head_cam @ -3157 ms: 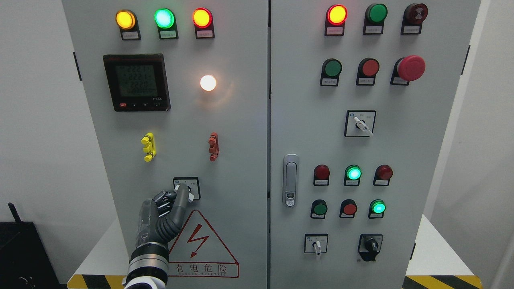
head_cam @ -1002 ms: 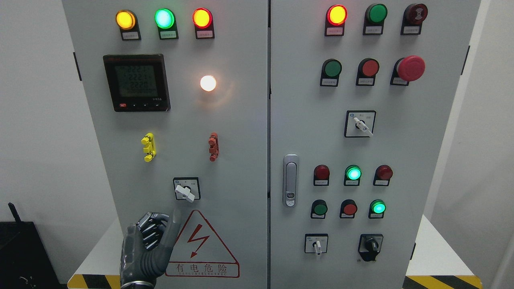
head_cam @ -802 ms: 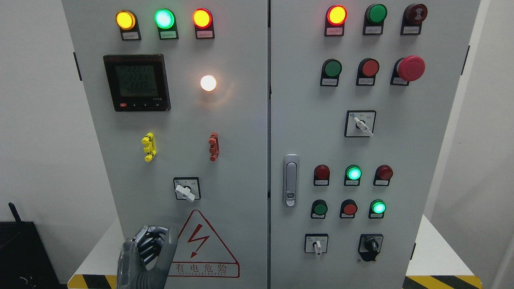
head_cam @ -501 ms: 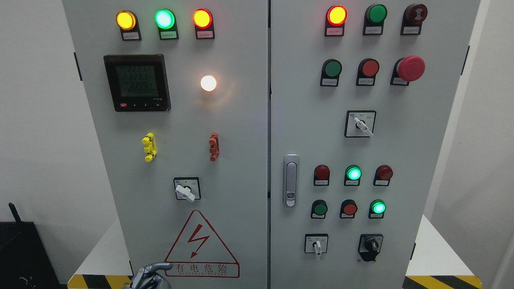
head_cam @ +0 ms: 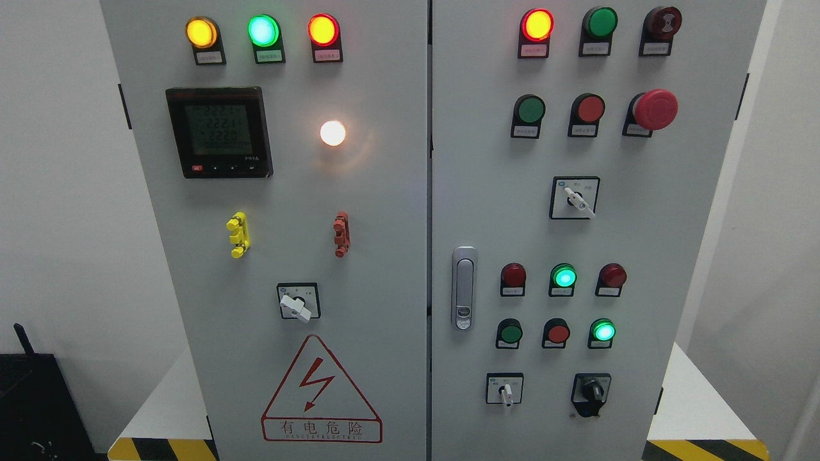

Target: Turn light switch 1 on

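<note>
Robot's body wholly out of view, neither arms nor hands showing, appearance cannot be told

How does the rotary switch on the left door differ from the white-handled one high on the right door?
The left-door rotary switch has a broad, stubby white handle; the upper right-door rotary switch has a slim, lever-like one. The left one sits low, just above the warning triangle; the right one sits below the pushbutton row. Both have square black-framed plates and handles pointing down and to the right.
</note>
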